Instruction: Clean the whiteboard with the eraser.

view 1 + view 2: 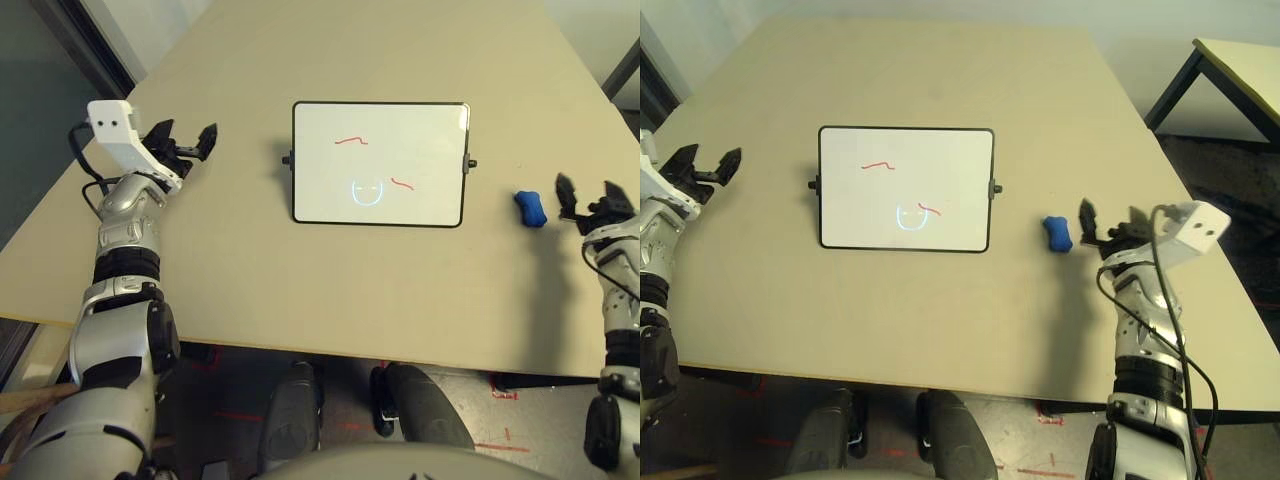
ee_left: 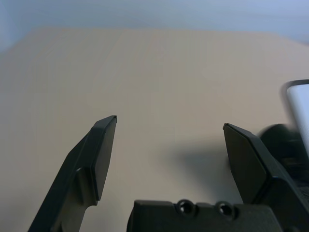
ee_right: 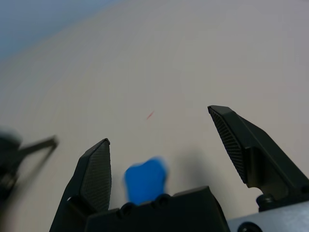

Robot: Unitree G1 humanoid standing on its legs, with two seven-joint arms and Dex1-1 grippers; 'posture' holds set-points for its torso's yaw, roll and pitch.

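blue eraser beside whiteboard, right pincer spread empty, left pincer likewise

The whiteboard is showing a smooth, glossy white face, lying between the two pincers. Just beside the right pincer, the eraser is looking soft and matt. Beneath both pincers, the tabletop is appearing smooth and dull. Behind the right pincer, the forearm is gleaming like polished metal.
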